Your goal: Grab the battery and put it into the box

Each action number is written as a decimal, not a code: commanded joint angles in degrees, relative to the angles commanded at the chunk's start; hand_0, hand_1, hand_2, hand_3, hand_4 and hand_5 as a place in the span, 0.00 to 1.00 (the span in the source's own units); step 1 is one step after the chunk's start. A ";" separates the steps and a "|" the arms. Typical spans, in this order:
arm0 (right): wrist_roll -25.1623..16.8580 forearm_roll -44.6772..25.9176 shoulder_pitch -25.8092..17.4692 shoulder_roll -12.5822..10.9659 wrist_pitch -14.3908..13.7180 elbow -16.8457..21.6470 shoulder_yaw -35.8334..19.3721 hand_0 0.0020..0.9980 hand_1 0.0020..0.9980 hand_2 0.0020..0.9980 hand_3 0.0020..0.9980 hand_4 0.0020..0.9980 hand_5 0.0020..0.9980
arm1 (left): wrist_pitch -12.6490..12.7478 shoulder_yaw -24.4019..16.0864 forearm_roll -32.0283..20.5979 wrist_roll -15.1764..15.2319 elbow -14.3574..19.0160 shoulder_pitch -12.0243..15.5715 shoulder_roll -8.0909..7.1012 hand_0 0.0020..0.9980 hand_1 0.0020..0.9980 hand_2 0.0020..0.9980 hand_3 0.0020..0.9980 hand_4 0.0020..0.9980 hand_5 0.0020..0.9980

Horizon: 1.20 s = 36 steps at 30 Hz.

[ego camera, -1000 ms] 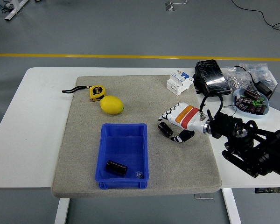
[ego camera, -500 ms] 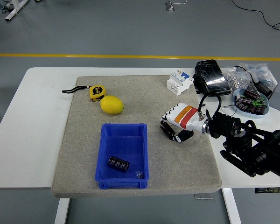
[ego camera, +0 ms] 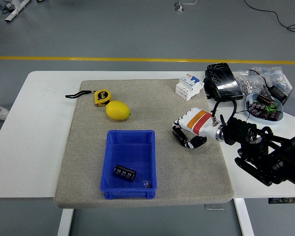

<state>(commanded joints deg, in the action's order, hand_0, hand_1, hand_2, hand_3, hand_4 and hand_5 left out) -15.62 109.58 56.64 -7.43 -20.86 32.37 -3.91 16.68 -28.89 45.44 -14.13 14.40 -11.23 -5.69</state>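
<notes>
The right hand (ego camera: 191, 130) reaches in from the desk's right edge, palm down, its fingers (ego camera: 179, 124) curled around a black battery (ego camera: 178, 137) on the grey mat (ego camera: 152, 105). Toward the near edge, the blue box (ego camera: 131, 163) holds another battery (ego camera: 124, 172).

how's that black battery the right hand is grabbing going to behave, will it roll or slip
The battery looks like a short smooth cylinder lying on its side, so it would probably roll if nudged or released. The grey mat under it looks rough and may damp that. Its glossy casing could slip in the right hand, whose fingers appear to close around it.
</notes>
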 joint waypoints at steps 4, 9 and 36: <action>0.11 -0.54 0.22 -0.46 -0.49 0.45 0.45 0.42 0.50 0.57 0.58 0.72 0.34 | 0.02 -0.09 0.06 0.02 -0.06 0.20 -0.04 0.55 0.56 0.63 0.58 0.63 0.60; 0.31 -1.39 0.26 -1.02 -1.19 1.07 1.11 0.42 0.50 0.57 0.58 0.72 0.34 | -0.02 -0.30 0.34 -0.03 -0.11 0.57 -0.06 0.55 0.56 0.63 0.58 0.63 0.60; 0.90 -3.36 0.55 -2.52 -2.92 2.09 2.63 0.40 0.49 0.56 0.57 0.71 0.35 | -0.27 -0.99 1.20 -0.27 -0.19 1.53 -0.09 0.55 0.55 0.62 0.58 0.63 0.60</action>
<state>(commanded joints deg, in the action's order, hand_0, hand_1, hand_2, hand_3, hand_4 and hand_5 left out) -14.72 106.23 57.19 -9.95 -23.78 34.46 -1.29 16.41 -29.88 46.63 -14.40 14.20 -9.69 -5.78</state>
